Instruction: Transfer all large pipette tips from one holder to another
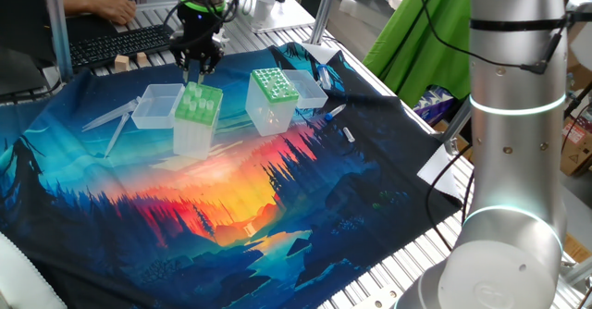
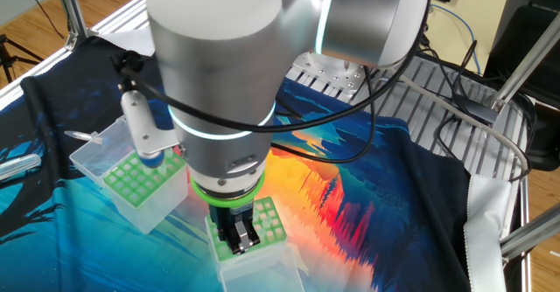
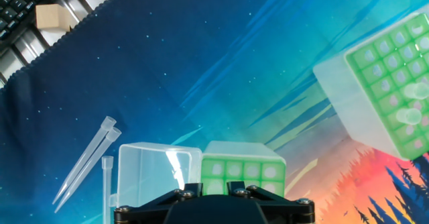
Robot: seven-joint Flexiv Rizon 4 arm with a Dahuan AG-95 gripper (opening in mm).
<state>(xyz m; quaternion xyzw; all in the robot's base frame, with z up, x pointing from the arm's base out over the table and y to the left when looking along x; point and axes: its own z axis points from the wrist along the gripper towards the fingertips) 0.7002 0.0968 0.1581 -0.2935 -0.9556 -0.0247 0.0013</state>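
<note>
The arm reaches out over the table with its wrist turned straight down, so the gripper (image 1: 200, 67) points vertically at the surface. A green ring glows around the wrist just above the black hand. In the other fixed view the gripper (image 2: 238, 237) hangs below the broad grey wrist housing, its two dark fingers (image 2: 248, 233) close together, though whether they are fully closed cannot be told. The hand view shows only the black gripper base, fingertips out of frame

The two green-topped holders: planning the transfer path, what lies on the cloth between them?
Nothing. In one fixed view, only bare printed cloth shows between the light-green holder and the dotted-top holder. The gripper hangs over the first.
</note>
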